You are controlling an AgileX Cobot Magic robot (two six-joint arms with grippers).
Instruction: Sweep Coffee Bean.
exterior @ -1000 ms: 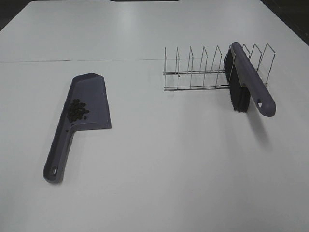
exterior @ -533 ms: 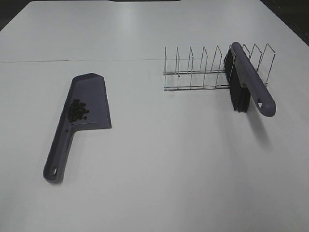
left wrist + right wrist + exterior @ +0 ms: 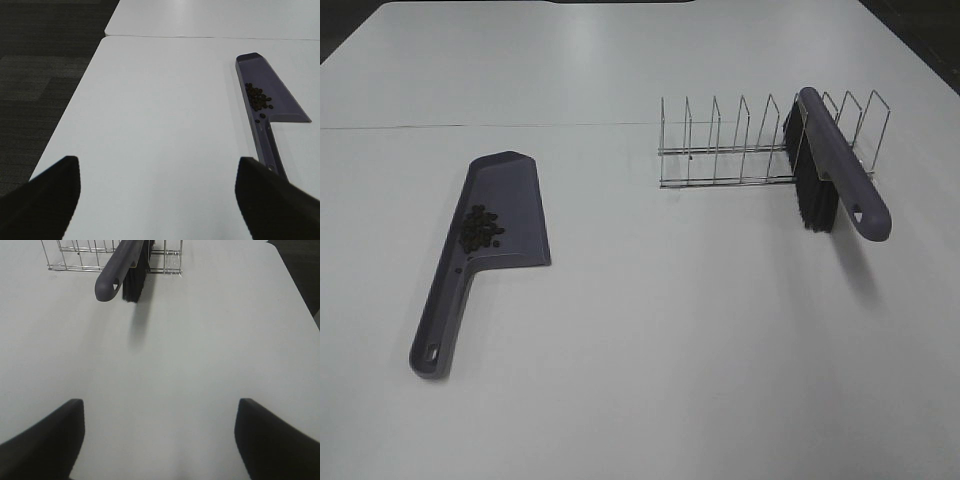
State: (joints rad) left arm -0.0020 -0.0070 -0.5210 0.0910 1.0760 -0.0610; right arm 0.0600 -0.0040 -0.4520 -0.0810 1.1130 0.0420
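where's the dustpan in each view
exterior high: dustpan lies left of centre on the table, coffee beans on its blade.
left wrist: dustpan at the right side of the picture, handle toward the camera.
right wrist: not in it.
shared landmark: the bean cluster on the pan.

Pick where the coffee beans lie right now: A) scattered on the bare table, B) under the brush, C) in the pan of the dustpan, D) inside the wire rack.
C: the coffee beans sit clustered in the pan of the purple dustpan, near its handle.
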